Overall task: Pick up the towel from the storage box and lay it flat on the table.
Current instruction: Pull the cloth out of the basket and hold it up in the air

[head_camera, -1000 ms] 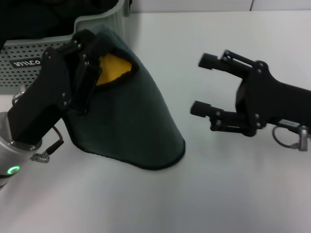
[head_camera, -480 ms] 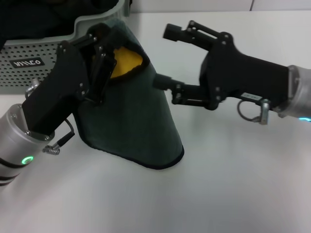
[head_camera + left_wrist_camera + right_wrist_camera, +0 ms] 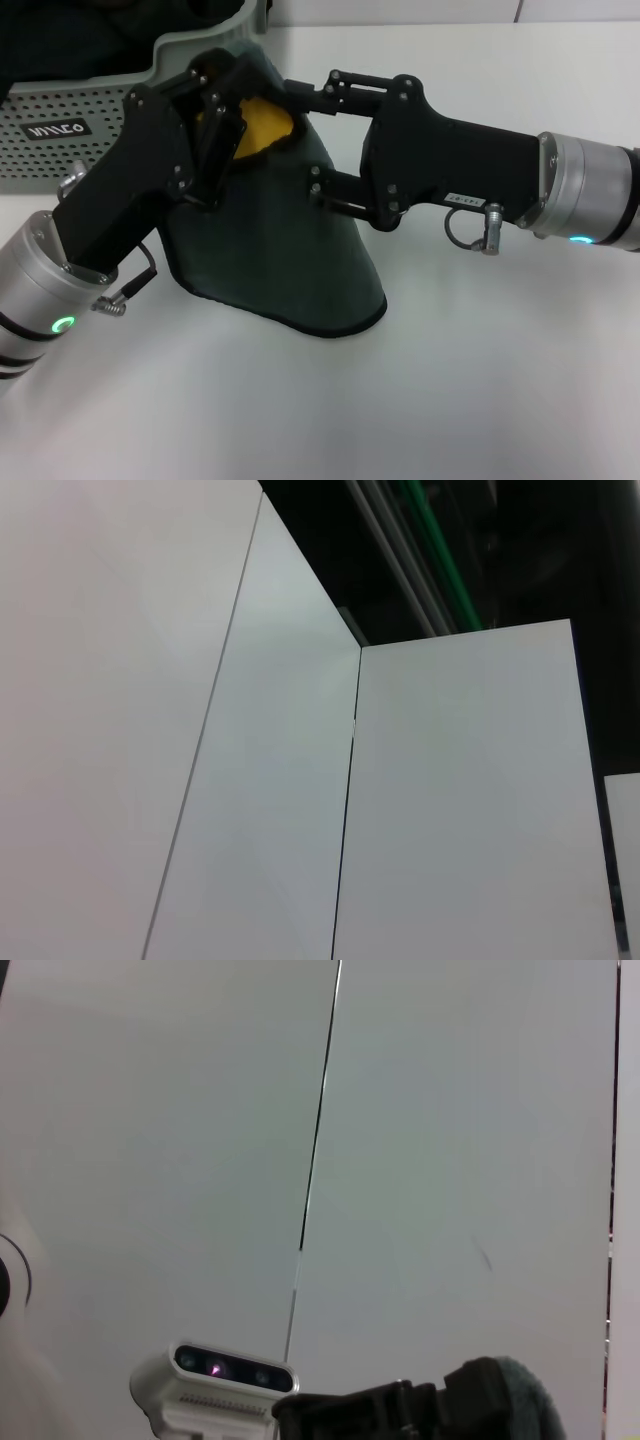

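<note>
The counter [image 3: 480, 400] is the largest thing in view, white and bare across its near and right parts, which leaves wide room for spreading cloth. The storage box [image 3: 60, 120] stands at the far left, close beside the work, and its wall is the one edge that could catch a swinging corner. The towel [image 3: 280, 250] is already out of the box: it hangs as a cone-shaped drape, dark green outward with yellow lining showing at the top, and its black-bound lower hem appears to brush the counter just right of the box. So the lifting looks done, while the laying flat is not yet done. The left gripper [image 3: 215, 130] holds the towel's top, its fingers clamped on the upper fold next to the yellow patch. The right gripper [image 3: 305, 140] reaches in from the right at the same height, its fingers spread apart, one by the top edge and one against the drape's side, apparently gripping nothing. Judging from this, a second corner must be taken and both drawn apart toward the open right side.
</note>
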Tool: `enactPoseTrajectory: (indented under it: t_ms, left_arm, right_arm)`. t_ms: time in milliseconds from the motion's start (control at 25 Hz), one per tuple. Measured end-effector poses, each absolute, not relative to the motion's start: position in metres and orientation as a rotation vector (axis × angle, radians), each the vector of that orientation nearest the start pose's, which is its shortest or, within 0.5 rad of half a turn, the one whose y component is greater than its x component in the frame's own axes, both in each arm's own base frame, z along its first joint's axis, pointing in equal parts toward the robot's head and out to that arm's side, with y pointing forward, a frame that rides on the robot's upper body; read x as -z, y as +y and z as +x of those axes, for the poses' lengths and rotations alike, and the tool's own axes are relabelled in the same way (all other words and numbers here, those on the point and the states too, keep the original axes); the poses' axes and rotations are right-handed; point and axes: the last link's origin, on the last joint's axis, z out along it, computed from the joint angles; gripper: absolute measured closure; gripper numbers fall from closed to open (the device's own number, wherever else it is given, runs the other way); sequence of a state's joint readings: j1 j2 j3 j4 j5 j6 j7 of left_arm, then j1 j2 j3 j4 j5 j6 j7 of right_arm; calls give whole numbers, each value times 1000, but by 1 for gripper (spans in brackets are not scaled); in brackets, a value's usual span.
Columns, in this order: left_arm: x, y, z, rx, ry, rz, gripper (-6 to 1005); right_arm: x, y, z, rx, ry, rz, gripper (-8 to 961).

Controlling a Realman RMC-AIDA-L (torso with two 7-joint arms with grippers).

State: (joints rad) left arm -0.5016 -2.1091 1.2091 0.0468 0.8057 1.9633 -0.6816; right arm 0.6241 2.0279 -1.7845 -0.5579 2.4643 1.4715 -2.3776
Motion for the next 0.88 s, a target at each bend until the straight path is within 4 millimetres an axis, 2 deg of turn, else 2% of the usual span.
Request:
enactPoseTrajectory:
  t_ms: [240, 600, 880]
  left_arm:
    - [16, 266, -219, 1700, -223, -2070, 950]
    - [16, 265, -216, 1719, -209, -2085, 944]
    - [16, 265, -215, 1722, -212, -2087, 940]
  right_arm:
    - [48, 325, 126, -1400, -195, -2573, 533]
    - [52, 329, 129, -1363, -143, -2570, 547]
    - [57, 322, 126, -1373, -175, -2609, 546]
